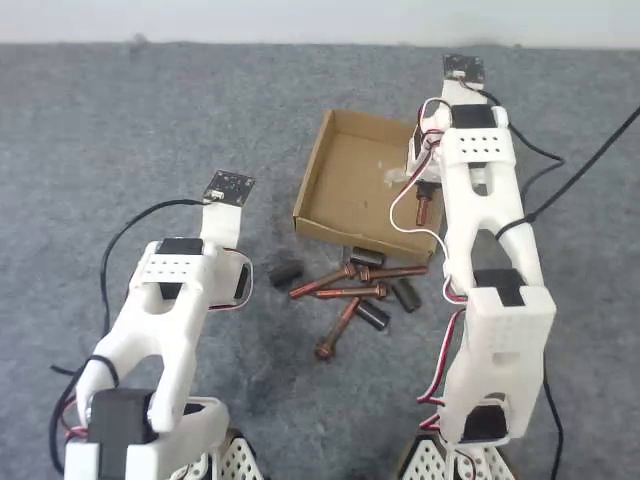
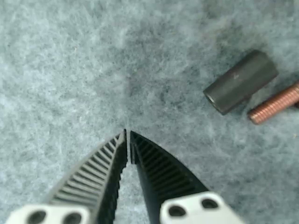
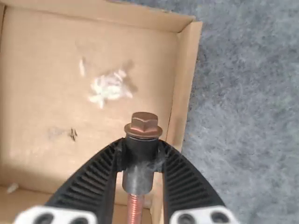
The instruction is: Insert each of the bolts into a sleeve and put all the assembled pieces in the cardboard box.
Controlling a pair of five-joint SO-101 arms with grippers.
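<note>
Currently right gripper (image 3: pixel 140 148) clamped on a sleeve (image 3: pixel 138 161) with a bolt (image 3: pixel 143 125) through it, above the cardboard box (image 3: pixel 187 79), which holds no pieces yet. Left gripper (image 2: pixel 127 136) closed, empty, near a loose sleeve (image 2: pixel 240 81). Several bolts (image 1: pixel 330 290) and sleeves (image 1: pixel 375 315) lie unassembled on the carpet (image 1: pixel 150 120).

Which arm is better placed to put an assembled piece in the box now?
Right: the right gripper holds a sleeved bolt over the cardboard box. The left gripper sits shut and empty over carpet.
</note>
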